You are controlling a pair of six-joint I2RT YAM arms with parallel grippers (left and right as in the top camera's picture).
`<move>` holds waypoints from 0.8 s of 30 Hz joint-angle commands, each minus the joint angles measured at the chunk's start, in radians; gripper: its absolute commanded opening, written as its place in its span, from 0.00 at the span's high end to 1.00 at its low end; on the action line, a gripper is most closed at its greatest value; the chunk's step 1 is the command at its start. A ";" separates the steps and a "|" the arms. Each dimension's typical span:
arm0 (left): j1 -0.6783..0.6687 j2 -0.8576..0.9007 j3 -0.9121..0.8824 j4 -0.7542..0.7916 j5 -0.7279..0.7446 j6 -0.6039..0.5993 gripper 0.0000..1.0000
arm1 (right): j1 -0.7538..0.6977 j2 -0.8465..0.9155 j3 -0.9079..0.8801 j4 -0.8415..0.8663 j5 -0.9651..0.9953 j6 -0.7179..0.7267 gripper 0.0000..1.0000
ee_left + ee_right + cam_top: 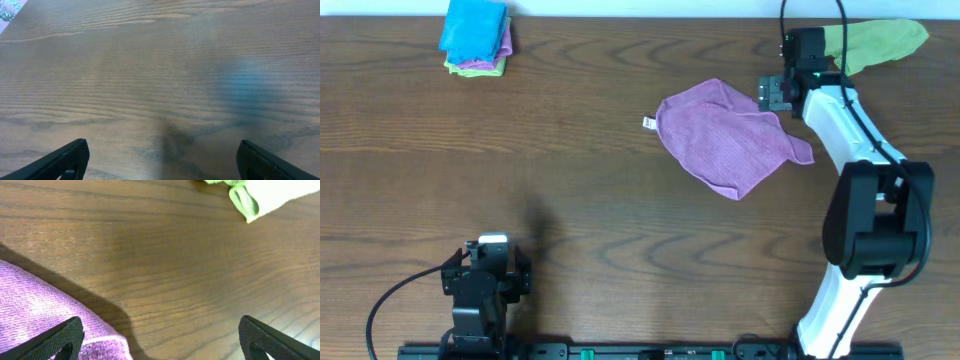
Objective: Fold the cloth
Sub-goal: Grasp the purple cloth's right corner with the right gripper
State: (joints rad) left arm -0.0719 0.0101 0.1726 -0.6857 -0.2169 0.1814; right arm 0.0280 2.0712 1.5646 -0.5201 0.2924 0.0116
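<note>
Cloth [728,140] lies rumpled, unfolded, right-centre of tabletop [570,180]. Right fingers [62,337] wide, empty, at its upper-right edge. Left fingers [65,160] wide, empty, well apart. Rec.: flatten first, pinch a corner, not mid-edge, match edges.

This looks like a robot lab: a left arm [480,290] and a right arm [870,220] stand at the wooden table's [580,210] near edge.
</note>
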 commanded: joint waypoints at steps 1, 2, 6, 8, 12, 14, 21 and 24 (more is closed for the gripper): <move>0.007 -0.006 -0.008 -0.002 -0.018 0.006 0.05 | 0.021 0.010 0.018 -0.044 -0.056 -0.006 0.01; 0.007 -0.006 -0.008 -0.002 -0.018 0.006 0.05 | 0.028 0.010 0.019 -0.076 -0.094 -0.050 0.06; 0.007 -0.006 -0.008 -0.002 -0.018 0.006 0.05 | 0.066 0.010 0.018 -0.165 -0.199 -0.134 0.13; 0.007 -0.006 -0.008 -0.002 -0.018 0.006 0.05 | 0.084 0.010 0.018 -0.156 -0.238 -0.188 0.16; 0.007 -0.006 -0.008 -0.002 -0.018 0.006 0.05 | 0.116 0.013 0.018 -0.104 -0.263 -0.264 0.20; 0.007 -0.006 -0.008 -0.002 -0.018 0.006 0.05 | 0.127 0.023 0.018 -0.065 -0.263 -0.283 0.21; 0.007 -0.006 -0.008 -0.002 -0.018 0.006 0.05 | 0.129 0.062 0.018 -0.018 -0.264 -0.283 0.40; 0.007 -0.006 -0.008 -0.002 -0.018 0.006 0.05 | 0.130 0.069 0.018 -0.010 -0.267 -0.283 0.44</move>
State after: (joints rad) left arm -0.0719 0.0101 0.1726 -0.6857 -0.2169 0.1814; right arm 0.1547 2.1334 1.5696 -0.5339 0.0360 -0.2584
